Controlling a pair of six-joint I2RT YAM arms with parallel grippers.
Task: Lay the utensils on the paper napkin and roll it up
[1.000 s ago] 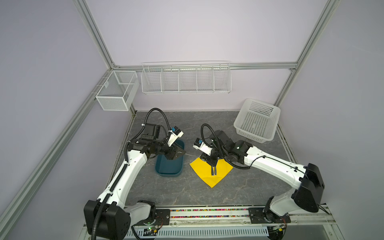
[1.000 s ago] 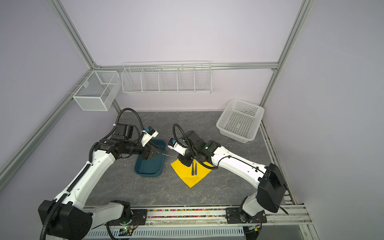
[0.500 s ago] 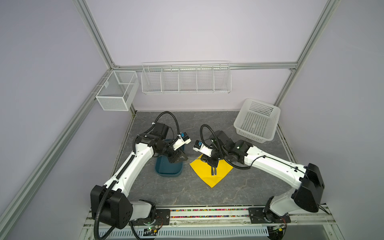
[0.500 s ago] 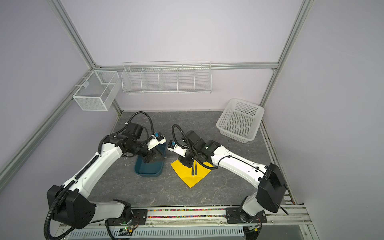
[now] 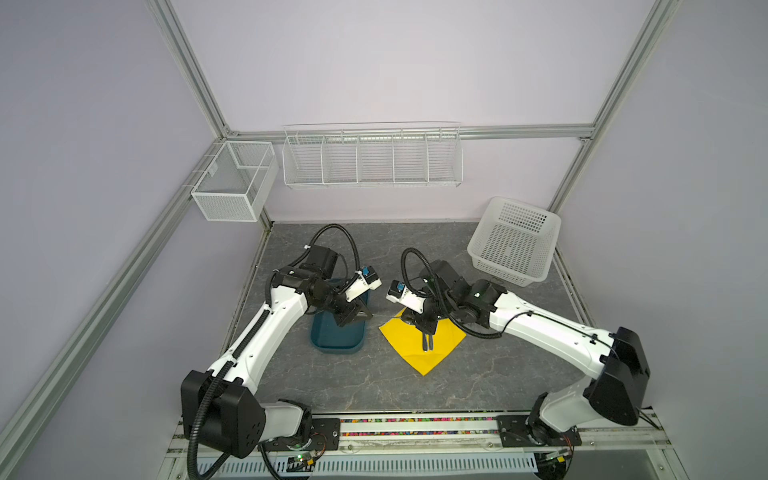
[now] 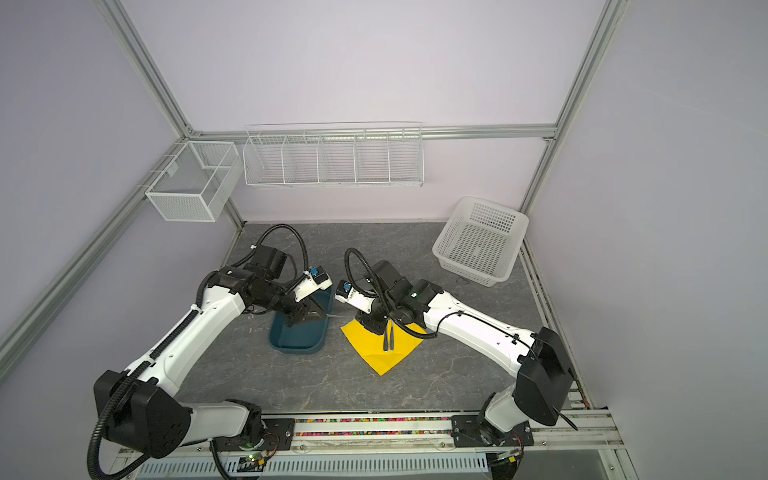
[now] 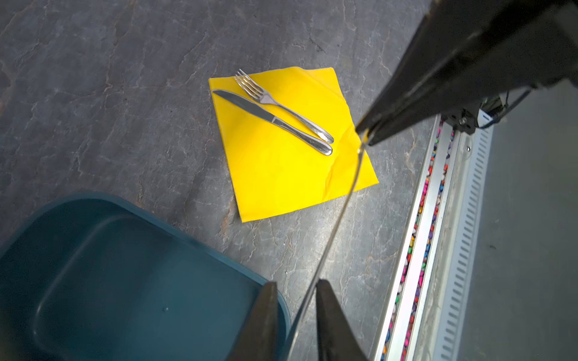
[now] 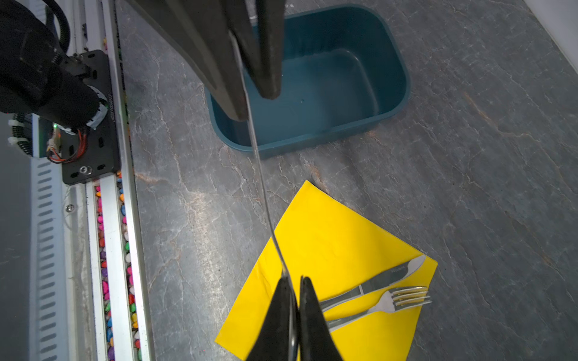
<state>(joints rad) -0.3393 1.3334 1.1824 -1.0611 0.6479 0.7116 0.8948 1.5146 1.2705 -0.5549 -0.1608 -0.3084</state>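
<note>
The yellow paper napkin (image 5: 411, 355) (image 6: 374, 347) lies flat on the grey table, and on it the fork (image 7: 281, 107) (image 8: 403, 298) and the knife (image 7: 266, 114) (image 8: 391, 275) rest side by side. The spoon (image 7: 337, 218) (image 8: 259, 168), seen edge-on as a thin silver strip, hangs in the air between the two grippers. My right gripper (image 8: 295, 279) (image 5: 404, 319) is shut on one end of it over the napkin's near-left edge. My left gripper (image 7: 295, 284) (image 5: 368, 318) straddles the other end above the tray's rim. One finger touches the spoon, and a gap shows on the other side.
A dark teal tray (image 5: 336, 345) (image 8: 344, 78) sits just left of the napkin, with nothing showing on its bare floor. A white perforated basket (image 5: 515, 245) stands at the back right. Wire racks (image 5: 372, 158) hang on the back wall. The rail (image 7: 419, 250) runs along the table's front.
My left gripper has shifted right towards the napkin and its jaws have narrowed round the spoon. The right gripper has stayed shut in place.
</note>
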